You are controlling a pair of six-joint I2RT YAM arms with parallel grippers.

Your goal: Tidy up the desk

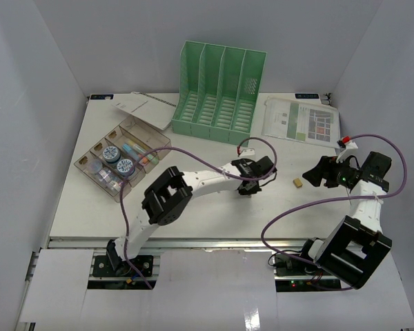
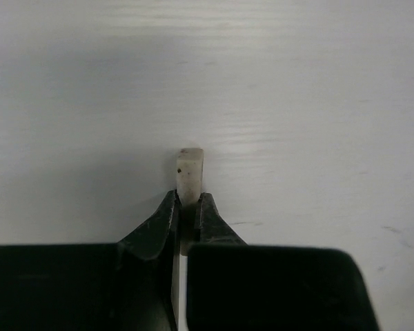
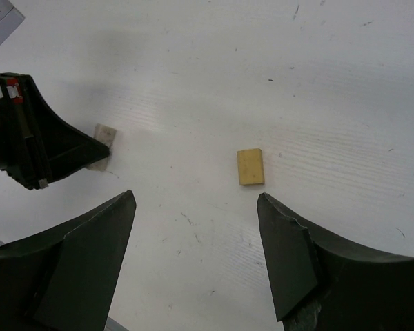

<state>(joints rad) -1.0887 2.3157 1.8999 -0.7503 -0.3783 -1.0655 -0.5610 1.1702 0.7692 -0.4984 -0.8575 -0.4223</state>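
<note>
Top external view, and I'm reading across the white bench (image 1: 90,207): clear compartment box (image 1: 122,157) at far left, green file rack (image 1: 219,93) standing at the back. Mid-bench, my left jaws are down low, pinching a small pale block (image 2: 190,171) by its middle. Just to the right a tan block (image 1: 298,183) lies flat on the bench. My right jaws hang spread wide near it, touching nothing. Printed sheet (image 1: 302,121) back right.

The middle of the pale block (image 2: 190,169) is hidden between the fingers of the left pincer (image 2: 188,205). Print on the paper sheet (image 1: 301,121) is unreadably small.
</note>
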